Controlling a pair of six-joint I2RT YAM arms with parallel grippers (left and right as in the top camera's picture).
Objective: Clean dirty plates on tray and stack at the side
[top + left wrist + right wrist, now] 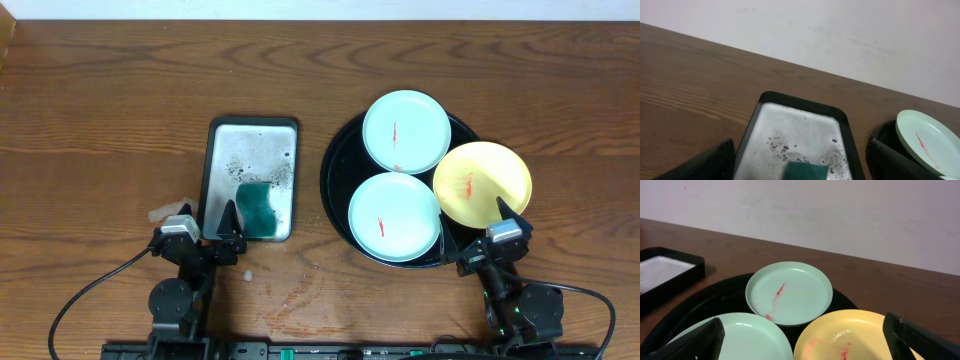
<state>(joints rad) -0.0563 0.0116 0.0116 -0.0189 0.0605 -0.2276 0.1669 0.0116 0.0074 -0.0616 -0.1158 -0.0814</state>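
Observation:
A round black tray holds three plates. A mint-green plate sits at its back, a second mint-green plate at its front, and a yellow plate hangs over its right rim. Each has a red smear. The right wrist view shows the back plate, the front plate and the yellow plate. My right gripper is open and empty, just in front of the tray. My left gripper is open and empty at the near edge of a silver tray.
A rectangular silver metal tray with dark specks lies left of the black tray. A dark green sponge lies in its near right corner, also in the left wrist view. Bare wood tabletop surrounds both trays.

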